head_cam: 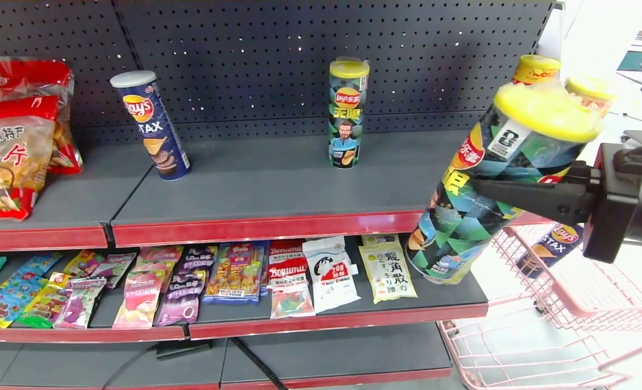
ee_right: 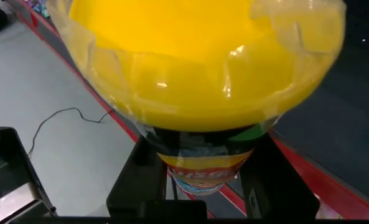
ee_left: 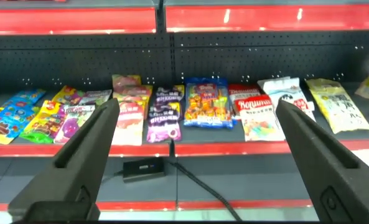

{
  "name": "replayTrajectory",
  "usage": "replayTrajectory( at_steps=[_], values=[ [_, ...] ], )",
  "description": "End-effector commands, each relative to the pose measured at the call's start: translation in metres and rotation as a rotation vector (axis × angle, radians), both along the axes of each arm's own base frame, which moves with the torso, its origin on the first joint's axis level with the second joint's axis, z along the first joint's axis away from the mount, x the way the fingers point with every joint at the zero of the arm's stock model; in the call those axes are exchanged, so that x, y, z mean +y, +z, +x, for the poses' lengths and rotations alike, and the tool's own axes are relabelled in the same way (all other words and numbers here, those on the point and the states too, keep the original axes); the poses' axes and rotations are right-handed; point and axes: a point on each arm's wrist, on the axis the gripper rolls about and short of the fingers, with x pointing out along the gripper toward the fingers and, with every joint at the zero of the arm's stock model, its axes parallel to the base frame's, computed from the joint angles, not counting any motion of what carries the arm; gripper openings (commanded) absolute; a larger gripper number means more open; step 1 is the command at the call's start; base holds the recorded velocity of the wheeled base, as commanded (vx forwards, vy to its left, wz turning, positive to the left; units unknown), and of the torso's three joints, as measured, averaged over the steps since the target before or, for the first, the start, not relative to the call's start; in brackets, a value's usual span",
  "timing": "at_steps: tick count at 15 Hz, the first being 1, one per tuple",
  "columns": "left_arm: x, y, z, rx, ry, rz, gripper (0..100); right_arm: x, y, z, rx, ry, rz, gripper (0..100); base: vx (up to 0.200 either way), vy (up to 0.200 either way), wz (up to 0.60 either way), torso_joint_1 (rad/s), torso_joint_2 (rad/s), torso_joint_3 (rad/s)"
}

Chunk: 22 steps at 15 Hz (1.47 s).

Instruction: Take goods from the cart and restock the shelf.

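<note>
- Far left on the upper board of the shelf (head_cam: pixel 267 226), two red snack bags (head_cam: pixel 13 142) lean one before the other.
- A blue can (head_cam: pixel 150 125) with a pale lid stands tilted, its top leaning to the left.
- On the lower board lies a row of flat packets (head_cam: pixel 180 281). The left gripper (ee_left: pixel 196 107) faces them with its fingers wide apart and nothing between them (a black cable runs on the board beneath).
- Near the middle of the upper board a teal can (head_cam: pixel 348 114) with a yellow lid stands upright, well apart from the blue one.
- The right gripper (head_cam: pixel 494 192) is clamped across the body of a second yellow-lidded can (head_cam: pixel 462 227). It hangs tilted in the air before the shelf's right end, lid towards the cart, base in front of the lower board.
- The pink wire cart (head_cam: pixel 570 310) stands at the right, with a blue can (head_cam: pixel 556 244) in it.
</note>
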Motion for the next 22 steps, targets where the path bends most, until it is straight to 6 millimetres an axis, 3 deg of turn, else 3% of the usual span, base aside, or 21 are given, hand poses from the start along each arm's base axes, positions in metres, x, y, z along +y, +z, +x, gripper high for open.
replayTrajectory(
  at_steps=[1, 10, 18, 22],
  values=[
    [0.0000, 0.0000, 0.0001, 0.001, 0.000, 0.000, 100, 0.0010, 0.0000, 0.0022, 0.002, -0.001, -0.002, 0, 0.200, 0.000, 0.00, -0.017, 0.00, 0.007],
    [0.0000, 0.0000, 0.0001, 0.001, 0.000, 0.000, 100, -0.0011, 0.0042, 0.0010, -0.013, -0.010, 0.006, 0, 0.200, 0.000, 0.00, 0.007, 0.00, 0.002],
    [0.0000, 0.0000, 0.0001, 0.001, 0.000, 0.000, 100, -0.0041, 0.0077, -0.0014, -0.032, -0.066, 0.007, 0, 0.000, 0.000, 0.00, 0.000, 0.00, 0.000],
    [0.0000, 0.0000, 0.0001, 0.001, 0.000, 0.000, 100, -0.0046, 0.0073, 0.0004, -0.029, -0.074, 0.005, 0, 0.150, 0.000, 0.00, -0.003, 0.00, 0.001]
  ],
)
